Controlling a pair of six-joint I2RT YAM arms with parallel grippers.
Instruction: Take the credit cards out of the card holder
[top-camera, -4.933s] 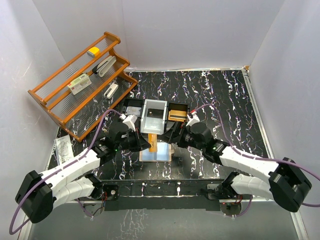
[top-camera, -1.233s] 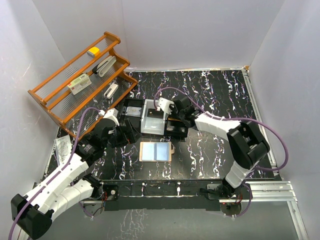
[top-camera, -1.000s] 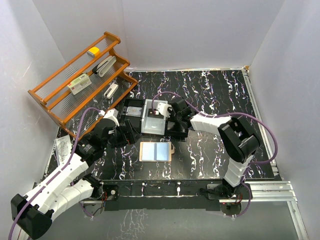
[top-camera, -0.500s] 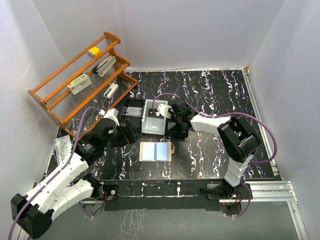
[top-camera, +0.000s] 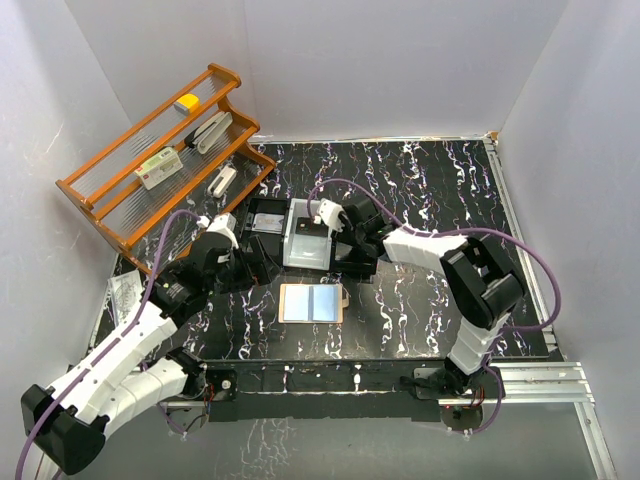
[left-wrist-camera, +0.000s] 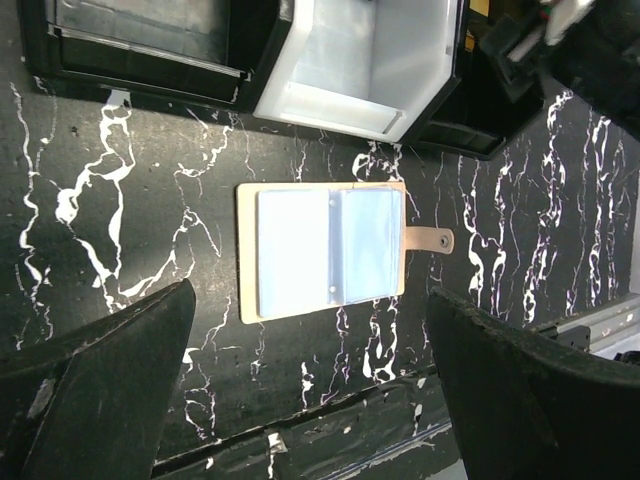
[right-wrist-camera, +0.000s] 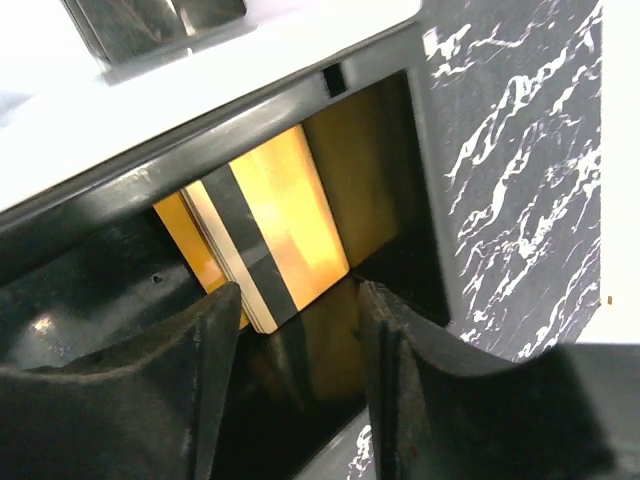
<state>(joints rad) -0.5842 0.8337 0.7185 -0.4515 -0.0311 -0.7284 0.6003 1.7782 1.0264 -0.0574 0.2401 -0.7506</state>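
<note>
Card holder (left-wrist-camera: 320, 250), one, open, credit cards (right-wrist-camera: 280, 220) stacked in one tray (right-wrist-camera: 260, 115), left pincer (left-wrist-camera: 310, 290) spread, right pincer (right-wrist-camera: 298, 300) parted

"Where's the card holder (left-wrist-camera: 320, 250)?"

"Lying open and flat on the black marbled table (left-wrist-camera: 150, 200). It has a beige leather border, two pale blue-grey sleeves facing up, and its snap tab (left-wrist-camera: 430, 240) sticks out from one side."

"And the credit cards (right-wrist-camera: 265, 235)?"

"A small stack, orange with a black stripe, sitting in a black tray compartment (right-wrist-camera: 425, 240) next to the white one, apart from the holder."
</note>
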